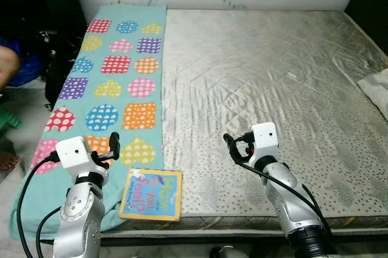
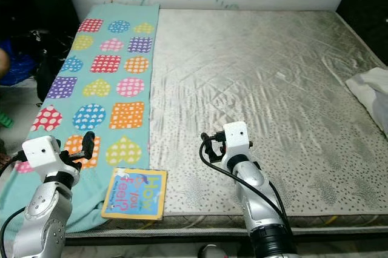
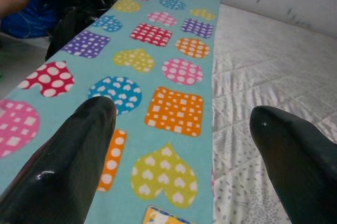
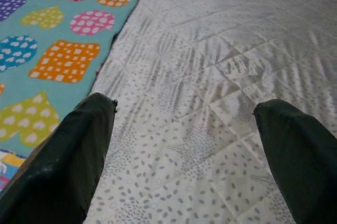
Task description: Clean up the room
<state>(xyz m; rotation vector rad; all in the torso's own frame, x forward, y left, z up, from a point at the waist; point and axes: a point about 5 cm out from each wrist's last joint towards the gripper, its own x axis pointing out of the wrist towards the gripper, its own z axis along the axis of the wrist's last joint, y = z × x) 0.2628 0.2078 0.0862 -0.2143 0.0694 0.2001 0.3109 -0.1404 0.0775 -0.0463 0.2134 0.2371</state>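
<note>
A bare grey quilted mattress (image 1: 273, 100) takes up most of the scene, with a long teal fleece blanket printed with bright dotted hearts and squares (image 1: 118, 82) laid along its left side and hanging over the near edge. A thin yellow-bordered picture book with a blue cover (image 1: 151, 194) lies flat at the mattress's near edge, half on the blanket and half on the bare quilting.

The left gripper (image 3: 181, 145) hovers over the blanket's near end with its two long black fingers (image 3: 73, 155) spread wide and nothing between them; the book lies just beside it, towards the robot's right and slightly nearer (a corner of the cover shows between the fingers in the left wrist view, low down). The right gripper (image 4: 184, 145) hangs above the bare quilting, also wide open and empty, with the book well off to its left, below the blanket's edge.

A crumpled white cloth (image 2: 373, 91) rests at the mattress's far right side. Dark bags and blue fabric (image 1: 24, 64) sit on the floor left of the bed.
</note>
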